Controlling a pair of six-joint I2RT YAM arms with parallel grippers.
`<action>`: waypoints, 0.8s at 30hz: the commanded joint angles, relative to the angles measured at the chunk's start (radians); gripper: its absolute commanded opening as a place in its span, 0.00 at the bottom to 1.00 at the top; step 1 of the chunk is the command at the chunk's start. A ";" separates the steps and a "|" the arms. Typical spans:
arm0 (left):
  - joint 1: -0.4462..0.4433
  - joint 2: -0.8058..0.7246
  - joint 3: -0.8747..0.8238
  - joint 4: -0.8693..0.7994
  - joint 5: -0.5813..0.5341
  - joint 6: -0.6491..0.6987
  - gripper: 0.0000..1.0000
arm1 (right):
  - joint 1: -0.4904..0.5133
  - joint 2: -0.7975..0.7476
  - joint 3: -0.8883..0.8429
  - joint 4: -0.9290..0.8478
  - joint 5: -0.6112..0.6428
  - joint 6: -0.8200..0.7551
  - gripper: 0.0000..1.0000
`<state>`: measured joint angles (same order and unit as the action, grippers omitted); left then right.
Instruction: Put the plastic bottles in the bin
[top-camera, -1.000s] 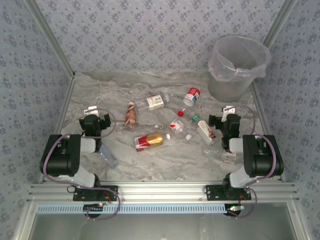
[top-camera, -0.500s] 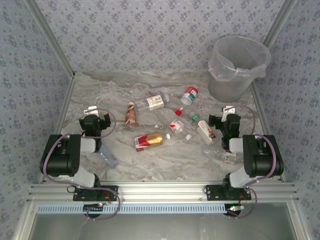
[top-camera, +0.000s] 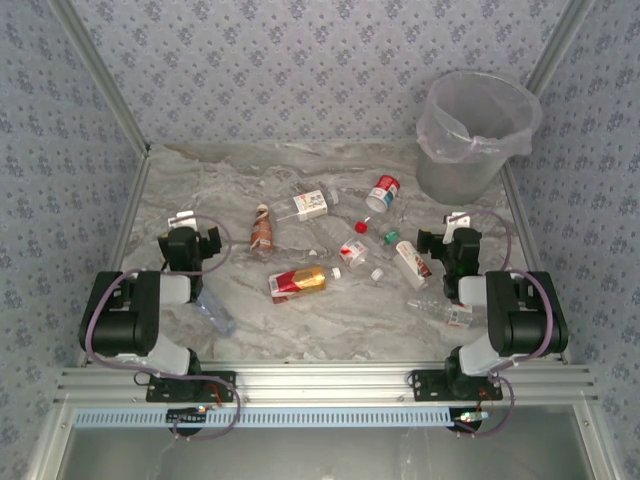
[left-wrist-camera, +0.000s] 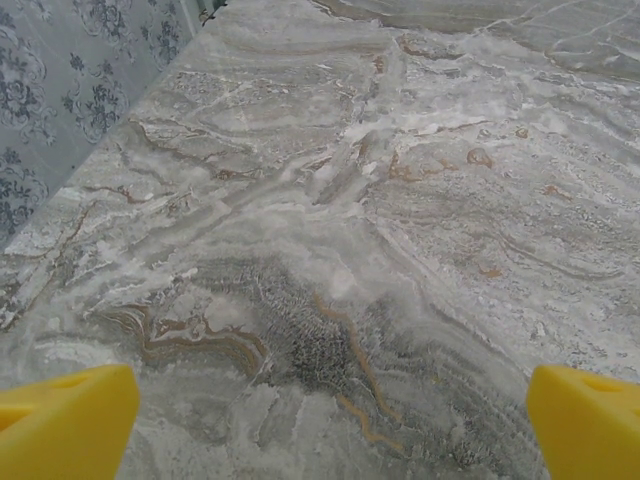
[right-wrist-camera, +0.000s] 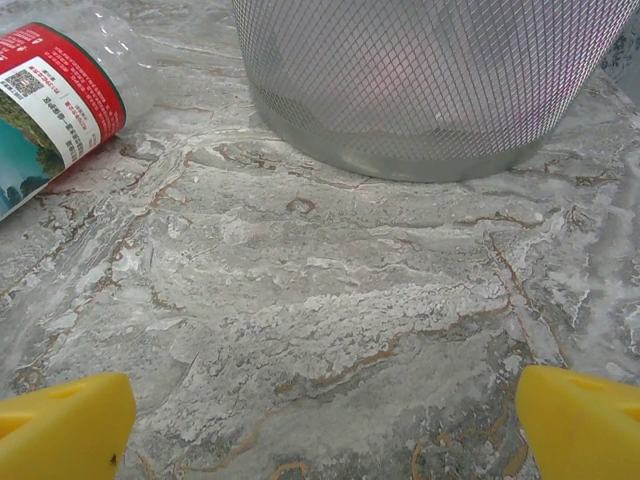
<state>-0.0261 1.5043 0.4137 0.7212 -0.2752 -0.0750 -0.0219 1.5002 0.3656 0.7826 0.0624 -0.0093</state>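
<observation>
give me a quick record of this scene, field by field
table: marble-patterned, bottles scattered mid-table
bin: upright, far right corner
red-gold bottle: lying near the centre
brown bottle: lying left of centre
red-label bottle: lying nearest the bin
left end effector: open, empty, over bare table
right end effector: open, empty, facing the bin
</observation>
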 joint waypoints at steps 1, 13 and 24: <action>0.006 -0.090 0.089 -0.157 0.018 0.013 0.99 | -0.004 -0.081 0.019 -0.051 -0.016 -0.013 1.00; -0.048 -0.348 0.266 -0.618 -0.181 -0.236 1.00 | 0.011 -0.409 0.138 -0.488 0.044 0.135 1.00; -0.078 -0.461 0.486 -1.502 -0.088 -0.696 1.00 | 0.026 -0.577 0.185 -0.774 0.209 0.268 1.00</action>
<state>-0.0986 1.0790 0.8841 -0.4648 -0.4156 -0.6426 -0.0071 0.9585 0.5411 0.1112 0.1844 0.2043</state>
